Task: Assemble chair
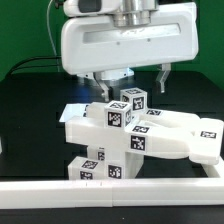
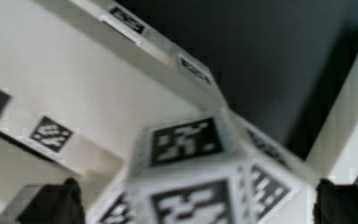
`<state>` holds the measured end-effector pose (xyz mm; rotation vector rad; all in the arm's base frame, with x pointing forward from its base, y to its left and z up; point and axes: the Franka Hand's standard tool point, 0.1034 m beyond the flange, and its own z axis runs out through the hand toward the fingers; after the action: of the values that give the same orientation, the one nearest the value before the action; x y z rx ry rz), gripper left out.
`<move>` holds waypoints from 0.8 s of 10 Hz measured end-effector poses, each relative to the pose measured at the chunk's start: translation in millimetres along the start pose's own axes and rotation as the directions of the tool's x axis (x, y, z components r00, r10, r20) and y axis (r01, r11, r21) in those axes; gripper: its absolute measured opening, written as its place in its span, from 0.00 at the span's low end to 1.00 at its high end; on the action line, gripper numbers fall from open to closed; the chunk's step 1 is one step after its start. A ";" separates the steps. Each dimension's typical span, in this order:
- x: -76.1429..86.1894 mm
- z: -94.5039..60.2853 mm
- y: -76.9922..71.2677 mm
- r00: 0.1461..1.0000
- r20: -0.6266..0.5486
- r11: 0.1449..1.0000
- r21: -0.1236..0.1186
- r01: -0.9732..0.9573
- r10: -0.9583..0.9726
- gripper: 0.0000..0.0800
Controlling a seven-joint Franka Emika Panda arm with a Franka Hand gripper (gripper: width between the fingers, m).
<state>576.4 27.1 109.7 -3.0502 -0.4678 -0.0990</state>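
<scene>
On the exterior view's left, a tagged white block (image 1: 97, 166) of the chair sat low on the black counter (image 1: 30, 110), just behind the white border rail (image 1: 110, 195). At centre, the hand (image 1: 133, 80) hovered spread wide over a small tagged cube (image 1: 133, 100) (image 2: 194, 180), not gripping it. Rightward stretched a flat slab (image 1: 185, 135) carrying a tag.
</scene>
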 end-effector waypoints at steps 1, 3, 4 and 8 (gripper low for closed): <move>0.3 -1.2 1.6 1.000 -0.003 1.000 -0.001 -0.022 0.022 0.77; 0.0 -0.2 0.9 0.998 -0.001 0.998 0.001 -0.055 0.055 0.55; 0.1 -0.2 0.4 0.991 -0.002 0.991 0.002 -0.130 0.130 0.34; -6.3 -0.3 17.3 0.839 -0.094 0.843 0.021 -0.537 0.536 0.34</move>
<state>575.6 8.7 108.8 -3.0280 0.4064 -0.2177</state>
